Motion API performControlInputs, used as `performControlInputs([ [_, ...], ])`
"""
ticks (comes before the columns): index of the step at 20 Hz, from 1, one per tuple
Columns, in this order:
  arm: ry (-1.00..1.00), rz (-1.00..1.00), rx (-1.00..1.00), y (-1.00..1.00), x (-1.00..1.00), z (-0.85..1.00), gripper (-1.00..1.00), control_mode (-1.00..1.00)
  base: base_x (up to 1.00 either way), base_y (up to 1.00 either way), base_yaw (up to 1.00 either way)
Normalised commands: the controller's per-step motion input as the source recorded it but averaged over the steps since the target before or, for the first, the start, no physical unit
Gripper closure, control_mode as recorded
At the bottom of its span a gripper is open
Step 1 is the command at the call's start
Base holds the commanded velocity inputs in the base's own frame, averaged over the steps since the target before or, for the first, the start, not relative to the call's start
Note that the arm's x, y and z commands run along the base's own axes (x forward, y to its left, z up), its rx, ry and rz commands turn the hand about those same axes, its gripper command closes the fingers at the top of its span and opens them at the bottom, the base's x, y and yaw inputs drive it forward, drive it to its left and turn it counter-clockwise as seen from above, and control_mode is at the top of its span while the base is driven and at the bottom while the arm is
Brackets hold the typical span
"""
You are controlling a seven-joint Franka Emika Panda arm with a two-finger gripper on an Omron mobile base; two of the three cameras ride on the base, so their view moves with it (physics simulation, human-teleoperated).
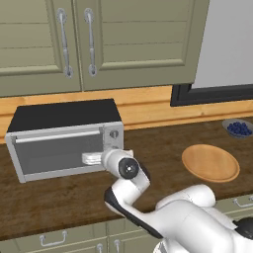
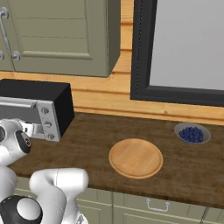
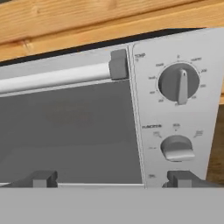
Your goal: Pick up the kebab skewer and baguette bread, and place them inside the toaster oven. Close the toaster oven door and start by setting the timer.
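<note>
Two finger tips (image 3: 43, 178) of gripper (image 3: 114, 178) stood wide apart, nothing between them, close before toaster oven (image 1: 64, 138) front. Toaster oven door (image 3: 65, 127) shut upright, bar handle (image 3: 57, 78) along top edge. Oven sat on dark wooden counter (image 1: 163, 143) at left, against wall. Round wooden board (image 1: 210, 162) and bowl of blueberries (image 1: 238, 128) lay well right. Two knobs (image 3: 178, 83) faced hand.

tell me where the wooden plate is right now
The wooden plate lies on the dark counter, right of the toaster oven in the left base view, with the bowl of blueberries behind it to the right.
</note>
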Motion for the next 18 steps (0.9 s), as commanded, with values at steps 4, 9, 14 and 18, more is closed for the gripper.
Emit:
performControlInputs([
  [4,-0.05,0.0,0.0,0.0,0.03,-0.48,-1.0,-1.0,0.0,0.0,0.0],
  [9,-0.04,0.0,0.0,0.0,0.0,-0.35,-1.0,-1.0,0.0,0.0,0.0],
  [14,-0.06,0.0,0.0,0.0,0.14,-0.19,-1.0,-1.0,0.0,0.0,0.0],
  [18,-0.05,0.0,0.0,-0.1,0.22,-0.16,-1.0,-1.0,0.0,0.0,0.0],
])
